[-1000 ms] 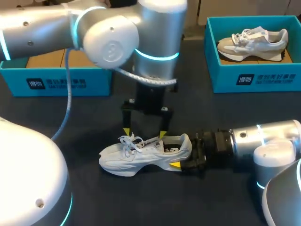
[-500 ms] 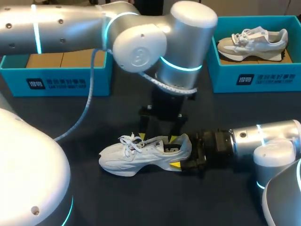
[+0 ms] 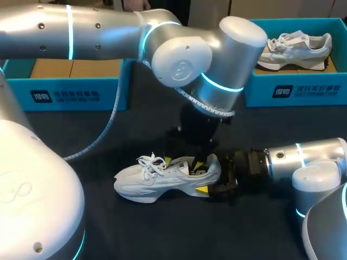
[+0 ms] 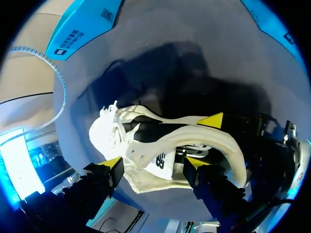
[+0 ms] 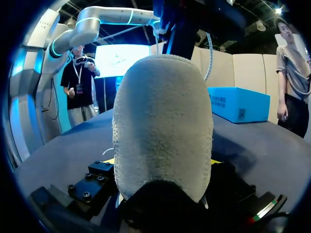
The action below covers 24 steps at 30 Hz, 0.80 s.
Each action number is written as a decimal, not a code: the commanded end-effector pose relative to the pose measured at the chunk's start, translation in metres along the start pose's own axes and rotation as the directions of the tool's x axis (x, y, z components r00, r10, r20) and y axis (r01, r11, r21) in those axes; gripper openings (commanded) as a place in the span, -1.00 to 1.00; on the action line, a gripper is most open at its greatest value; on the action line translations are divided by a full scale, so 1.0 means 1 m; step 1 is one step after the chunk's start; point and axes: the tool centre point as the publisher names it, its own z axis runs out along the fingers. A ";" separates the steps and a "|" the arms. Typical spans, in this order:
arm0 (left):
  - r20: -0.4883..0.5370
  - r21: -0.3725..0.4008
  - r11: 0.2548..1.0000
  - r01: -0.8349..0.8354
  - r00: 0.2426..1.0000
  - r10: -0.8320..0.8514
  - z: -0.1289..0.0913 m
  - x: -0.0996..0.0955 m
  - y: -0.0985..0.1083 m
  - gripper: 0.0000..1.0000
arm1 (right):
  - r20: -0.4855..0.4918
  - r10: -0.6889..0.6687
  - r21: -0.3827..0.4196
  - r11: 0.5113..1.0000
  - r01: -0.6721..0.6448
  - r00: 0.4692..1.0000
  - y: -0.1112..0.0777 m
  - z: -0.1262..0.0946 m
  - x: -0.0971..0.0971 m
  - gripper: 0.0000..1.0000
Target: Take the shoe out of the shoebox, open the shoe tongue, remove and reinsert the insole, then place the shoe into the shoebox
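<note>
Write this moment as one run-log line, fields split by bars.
shoe: on table | right fingers: shut on shoe heel | left fingers: open, over shoe opening

Tabletop (image 3: 162, 227): dark, matte surface. One white shoe (image 3: 157, 181) rests on it near the middle, sole down, with the toe toward the left arm's side and the heel toward the right arm's side. Two teal boxes stand at the far side, well apart: the left shoebox (image 3: 65, 95) and the right shoebox (image 3: 293, 89), both open at the top
</note>
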 end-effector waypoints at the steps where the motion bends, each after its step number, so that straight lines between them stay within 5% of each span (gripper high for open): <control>1: 0.048 -0.015 1.000 0.004 0.999 -0.004 0.007 0.005 -0.002 0.40 | 0.001 -0.001 0.004 1.000 0.001 1.000 0.000 0.001 0.000 -1.00; 4: 0.068 -0.013 1.000 0.007 0.998 -0.006 0.010 0.001 0.001 0.37 | 0.001 -0.001 0.004 1.000 0.001 1.000 0.000 0.001 0.000 -1.00; 11: 0.082 -0.014 1.000 0.011 0.997 -0.009 0.013 -0.009 0.003 -0.06 | 0.001 -0.001 0.004 1.000 0.001 1.000 0.000 0.001 0.000 -1.00; 24: 0.022 -0.004 1.000 -0.013 1.000 0.013 -0.001 -0.031 0.016 -0.22 | 0.001 -0.001 0.004 1.000 0.001 1.000 0.000 0.001 0.000 -1.00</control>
